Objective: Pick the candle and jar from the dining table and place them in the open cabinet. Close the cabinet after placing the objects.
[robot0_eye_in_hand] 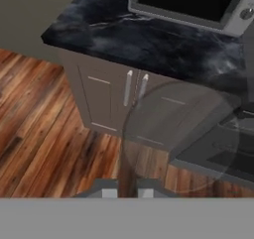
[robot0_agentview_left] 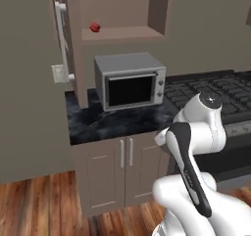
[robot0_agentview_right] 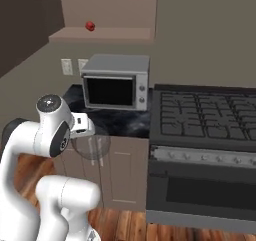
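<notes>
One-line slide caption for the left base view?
Small round bright-red jar on the open taupe-brown wall cabinet shelf, above a grey microwave on the black marble-look counter.

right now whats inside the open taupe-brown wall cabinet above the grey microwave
A small round bright-red jar sits on the taupe-brown wall cabinet's bottom shelf, near its left side. No candle is visible there. The cabinet's upper part is cut off by the picture edge.

Red jar (robot0_agentview_left: 95,27) sits on open cabinet (robot0_agentview_left: 122,34) shelf, above grey microwave (robot0_agentview_left: 130,81) on black surface (robot0_agentview_left: 112,122); arm (robot0_agentview_left: 196,147) low right.
</notes>
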Controlling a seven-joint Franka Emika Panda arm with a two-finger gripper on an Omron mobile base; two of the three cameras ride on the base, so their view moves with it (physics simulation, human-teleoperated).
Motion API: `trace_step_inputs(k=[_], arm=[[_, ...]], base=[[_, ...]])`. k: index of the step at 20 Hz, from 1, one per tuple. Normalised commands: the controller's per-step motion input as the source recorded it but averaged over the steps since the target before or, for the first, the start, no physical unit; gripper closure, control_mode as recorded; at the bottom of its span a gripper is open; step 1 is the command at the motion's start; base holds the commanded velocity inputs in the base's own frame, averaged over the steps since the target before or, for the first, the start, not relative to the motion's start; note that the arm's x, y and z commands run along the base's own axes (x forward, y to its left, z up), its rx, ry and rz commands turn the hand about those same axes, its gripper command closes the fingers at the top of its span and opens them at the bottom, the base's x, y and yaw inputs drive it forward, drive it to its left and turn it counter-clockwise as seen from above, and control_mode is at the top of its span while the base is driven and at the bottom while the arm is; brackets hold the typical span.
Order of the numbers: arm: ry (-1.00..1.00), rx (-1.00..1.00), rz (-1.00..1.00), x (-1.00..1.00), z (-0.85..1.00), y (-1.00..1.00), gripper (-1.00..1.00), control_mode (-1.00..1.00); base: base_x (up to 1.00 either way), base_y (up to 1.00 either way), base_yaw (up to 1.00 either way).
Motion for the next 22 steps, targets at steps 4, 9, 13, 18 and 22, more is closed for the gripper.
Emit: trace_step_inputs(k=[4, 9, 13, 18, 22], arm=[[0.00, 0.00, 0.00, 0.00, 0.00, 0.00, 1.00, 1.00], [0.00, 0.00, 0.00, 0.00, 0.00, 0.00, 1.00, 1.00], [0.00, 0.00, 0.00, 0.00, 0.00, 0.00, 1.00, 1.00], [0.00, 0.00, 0.00, 0.00, 0.00, 0.00, 1.00, 1.00], [0.00, 0.00, 0.00, 0.00, 0.00, 0.00, 1.00, 1.00]], base=[[0.21, 0.62, -0.20], [0.51, 0.64, -0.02], [0.31, 0.26, 0.06], [0.11, 0.00, 0.15], [0.00, -0.12, 0.23]])
